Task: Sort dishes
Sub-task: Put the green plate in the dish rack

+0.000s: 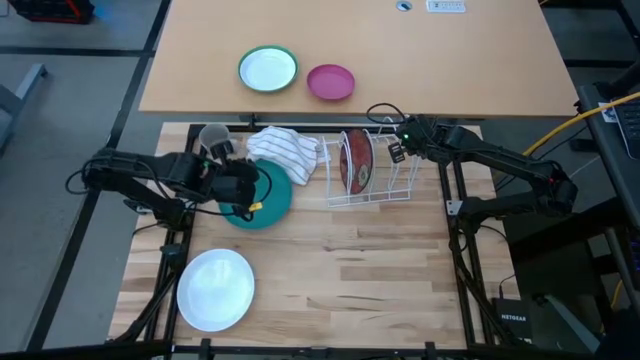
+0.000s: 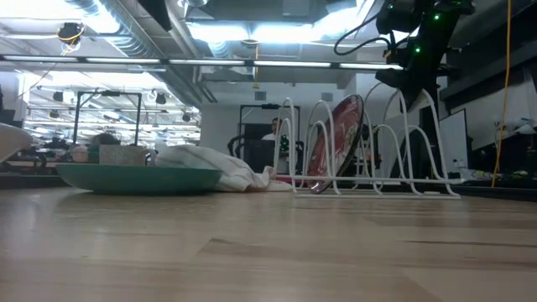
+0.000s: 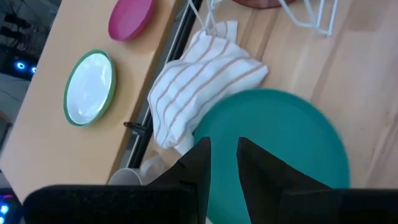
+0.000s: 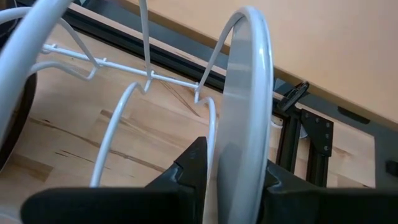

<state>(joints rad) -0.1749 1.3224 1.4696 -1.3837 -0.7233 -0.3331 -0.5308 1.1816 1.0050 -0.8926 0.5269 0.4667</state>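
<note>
So far one white plate (image 1: 215,288) lies flat at the table's near edge, untouched. Farther back, the left gripper (image 3: 224,163) hovers with fingers parted over the green plate (image 1: 262,198), also unsorted. Beyond, in the rack (image 1: 372,168), the red-brown plate (image 1: 356,160) stands upright while the right gripper (image 4: 231,163) clamps another white plate's rim there.

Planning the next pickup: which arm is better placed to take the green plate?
Left. Its end effector sits open at the green plate, while the right end effector is shut on a white plate at the rack.
</note>
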